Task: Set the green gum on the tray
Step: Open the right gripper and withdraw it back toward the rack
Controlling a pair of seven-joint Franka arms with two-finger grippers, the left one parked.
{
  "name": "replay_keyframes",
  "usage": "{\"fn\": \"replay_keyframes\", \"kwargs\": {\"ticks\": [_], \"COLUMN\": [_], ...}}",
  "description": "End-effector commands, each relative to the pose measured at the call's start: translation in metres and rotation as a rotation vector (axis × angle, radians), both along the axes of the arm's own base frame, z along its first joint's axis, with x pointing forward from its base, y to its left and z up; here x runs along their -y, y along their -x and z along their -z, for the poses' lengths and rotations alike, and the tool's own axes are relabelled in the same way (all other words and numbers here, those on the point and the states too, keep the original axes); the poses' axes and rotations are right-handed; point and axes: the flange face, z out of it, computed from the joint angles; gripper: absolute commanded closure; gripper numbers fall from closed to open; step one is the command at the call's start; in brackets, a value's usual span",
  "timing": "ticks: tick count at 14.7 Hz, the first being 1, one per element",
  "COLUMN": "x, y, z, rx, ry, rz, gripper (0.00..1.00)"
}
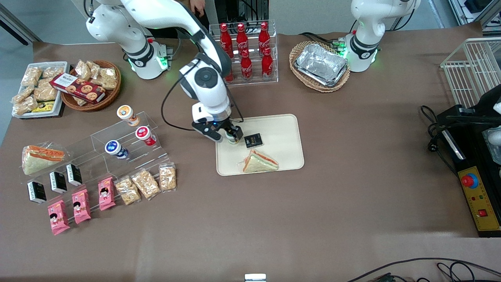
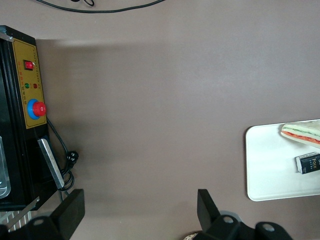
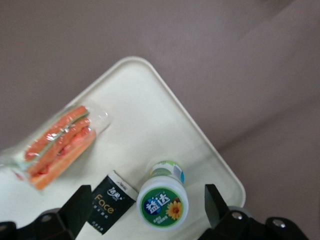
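- Right wrist view showed the green gum [image 3: 162,203] standing upright on the tray [image 3: 150,110], lid up, near one rounded corner.
- The gripper [image 3: 145,210] hovered directly over the bottle, its fingers [image 3: 77,207] spread wide with clear gaps on both sides; nothing was grasped.
- In the front view, the gripper [image 1: 229,135] sat low over the tray [image 1: 285,129] at the edge toward the working arm's end, the gum [image 1: 231,138] mostly hidden beneath it.
- Handling judgement: the bottle appeared light, rigid plastic with a smooth, likely slippery label. Best hold would be across the cylindrical body below the lid; being narrow and upright, it could tip if brushed.
- A small black packet [image 3: 111,202] lay just beside the gum on the tray, close enough that a finger could nudge it.
- A wrapped sandwich [image 3: 56,145] lay on the tray nearer the front camera, apart from the bottle.
- The task looked essentially complete; a straight upward retreat seemed the safest exit.
- Blue-lidded bottle [image 1: 113,149] and red-lidded bottle [image 1: 145,135] sat on the clear stand, well apart.
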Motion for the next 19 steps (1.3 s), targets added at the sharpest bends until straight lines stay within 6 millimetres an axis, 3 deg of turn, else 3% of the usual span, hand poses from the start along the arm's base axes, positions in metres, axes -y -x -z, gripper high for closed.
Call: {"fn": "replay_keyframes", "kwargs": {"ticks": [1, 3, 7, 10, 13, 17, 19], "x": [0.033, 0.044, 0.072, 0.113, 0.195, 0.314, 0.358], "y": [-0.034, -0.052, -0.077, -0.092, -0.109, -0.138, -0.144], "z": [-0.078, -0.122, -0.232, -0.272, -0.303, -0.308, -0.309], "rx": [-0.065, -0.12, -0.164, -0.172, -0.124, -0.095, -0.084], "ry": [0.018, 0.046, 0.06, 0.057, 0.046, 0.038, 0.035], "rz": [-0.091, -0.176, -0.284, -0.326, -0.459, -0.644, -0.69], "gripper": [0.0, 0.0, 0.0, 0.0, 0.0, 0.0, 0.0]}}
